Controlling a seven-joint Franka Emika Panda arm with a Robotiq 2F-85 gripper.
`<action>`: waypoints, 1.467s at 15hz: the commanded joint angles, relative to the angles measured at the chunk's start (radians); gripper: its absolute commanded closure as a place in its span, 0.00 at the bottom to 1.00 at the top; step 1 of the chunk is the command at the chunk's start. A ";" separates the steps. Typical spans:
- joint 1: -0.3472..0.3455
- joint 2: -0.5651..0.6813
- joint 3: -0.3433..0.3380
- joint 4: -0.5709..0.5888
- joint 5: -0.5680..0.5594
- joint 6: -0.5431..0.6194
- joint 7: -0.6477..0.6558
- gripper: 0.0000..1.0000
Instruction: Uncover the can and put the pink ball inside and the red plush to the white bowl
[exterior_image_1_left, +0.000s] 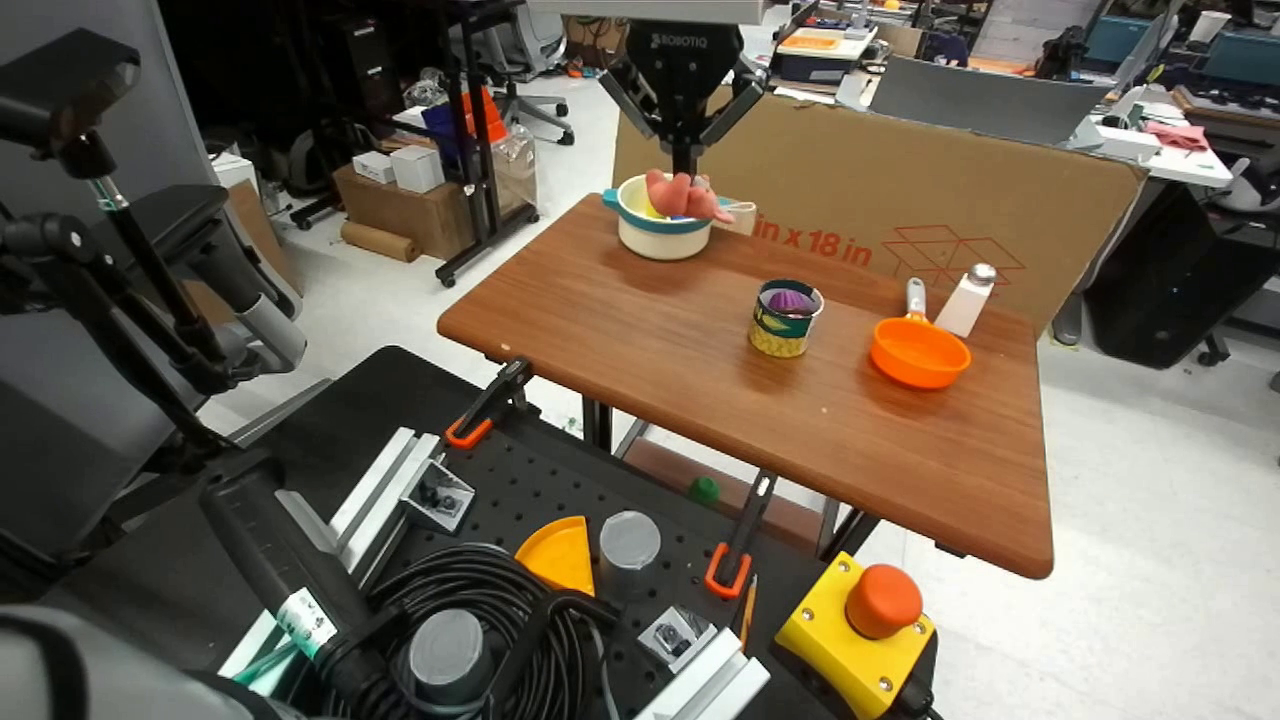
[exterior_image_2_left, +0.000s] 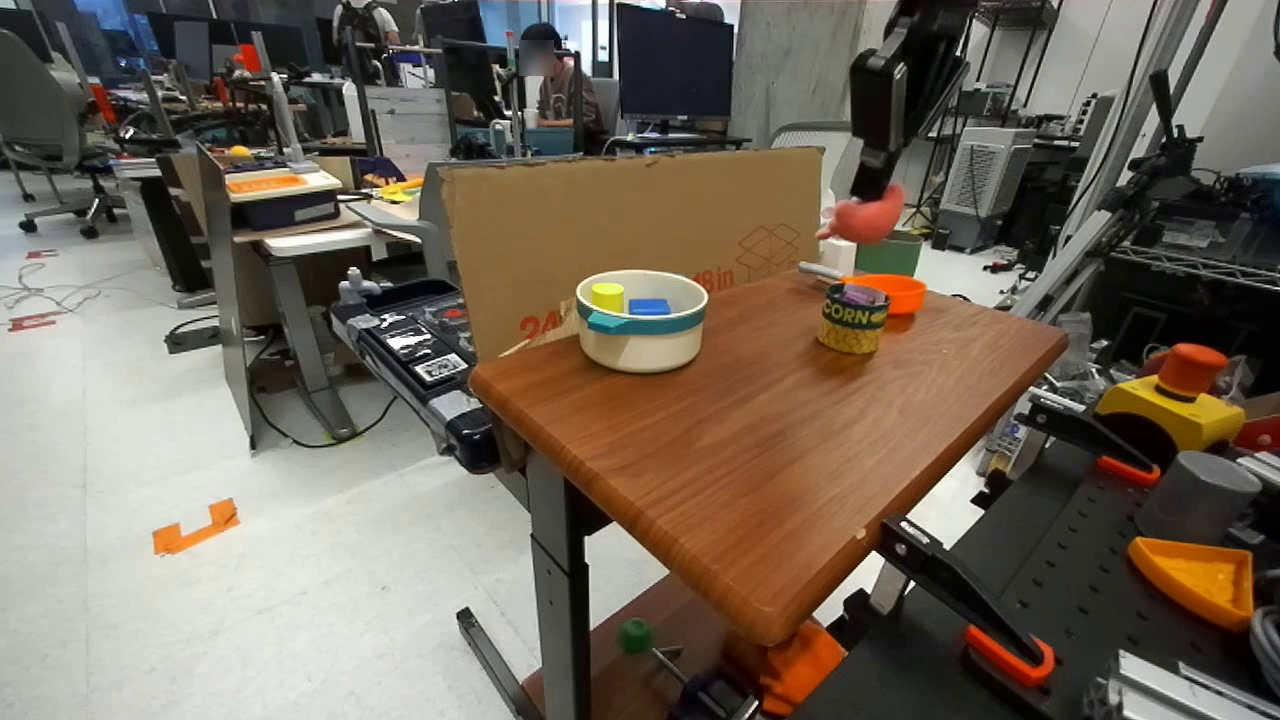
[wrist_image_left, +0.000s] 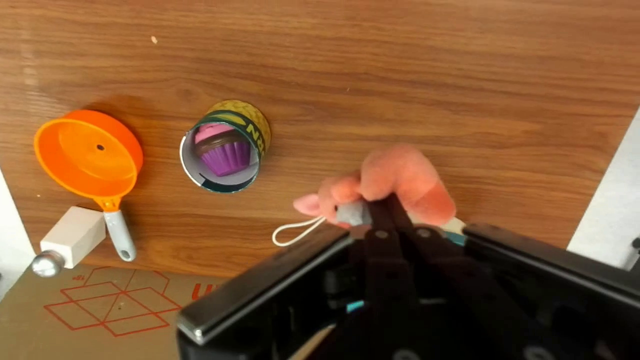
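Observation:
My gripper (exterior_image_1_left: 684, 168) is shut on the red plush (exterior_image_1_left: 680, 195), a pinkish-red soft toy with a white loop, held high above the table. In an exterior view the plush (exterior_image_2_left: 868, 218) hangs well to the right of the white bowl (exterior_image_2_left: 640, 347). The wrist view shows the fingertips (wrist_image_left: 387, 202) pinching the plush (wrist_image_left: 402, 172). The bowl has a teal rim and holds a yellow cylinder (exterior_image_2_left: 607, 296) and a blue block (exterior_image_2_left: 649, 307). The can (wrist_image_left: 250, 117) stands upright, open on top, with a pink-and-purple toy cupcake (wrist_image_left: 224, 150) inside. No separate pink ball shows.
An orange pan (exterior_image_1_left: 920, 353) with a grey handle lies beside the can. A white shaker (exterior_image_1_left: 967, 300) with a metal top is next to the handle. A cardboard panel (exterior_image_1_left: 900, 200) stands along the table's far edge. Clamps (exterior_image_1_left: 740, 535) grip the near edge.

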 joint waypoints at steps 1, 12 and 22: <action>0.045 -0.047 -0.001 -0.049 0.090 0.039 -0.084 1.00; 0.093 -0.005 -0.024 -0.041 0.319 0.307 -0.162 1.00; -0.020 0.143 -0.021 0.049 0.038 0.372 0.124 1.00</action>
